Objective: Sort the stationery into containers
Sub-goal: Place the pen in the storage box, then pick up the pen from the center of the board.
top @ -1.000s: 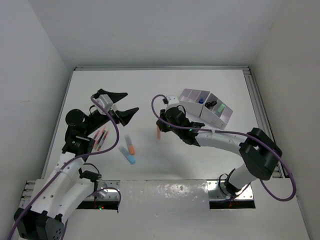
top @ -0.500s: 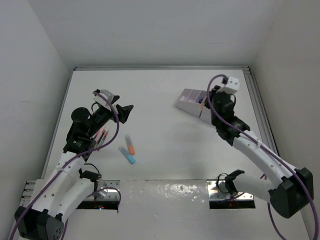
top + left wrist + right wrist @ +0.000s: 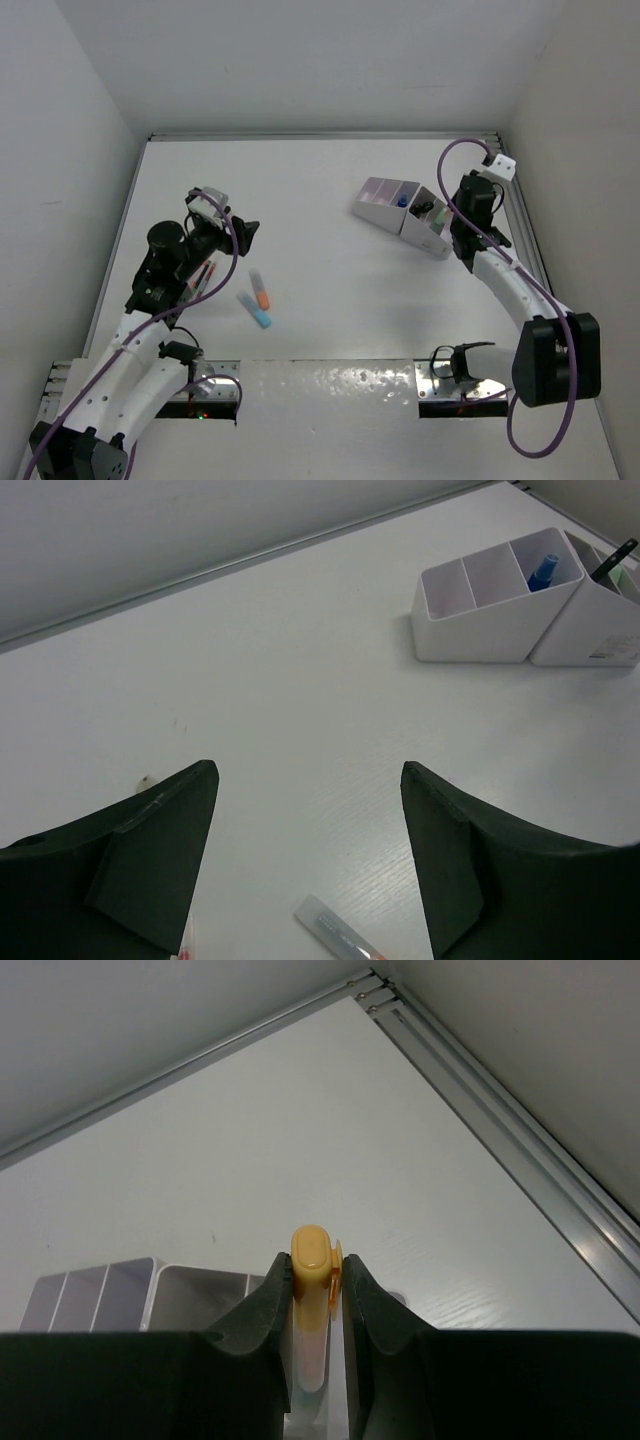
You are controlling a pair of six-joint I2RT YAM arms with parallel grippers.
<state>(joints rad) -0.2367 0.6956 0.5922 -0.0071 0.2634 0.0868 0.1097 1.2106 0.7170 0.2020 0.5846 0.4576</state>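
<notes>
Right wrist view: the right gripper [image 3: 317, 1270] clamps an orange-capped, pale-bodied marker [image 3: 310, 1248] just beside the organizer [image 3: 200, 1300]. The left gripper [image 3: 308, 780] has its jaws apart.

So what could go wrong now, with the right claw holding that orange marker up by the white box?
1. The right claw pinches the orange marker along a narrow strip, so it might slip or tilt when let go.
2. In the right wrist view the organizer lies off to the left, not under the marker. A drop now would probably miss the compartments.
3. The arm is close to the organizer and might nudge it.
</notes>
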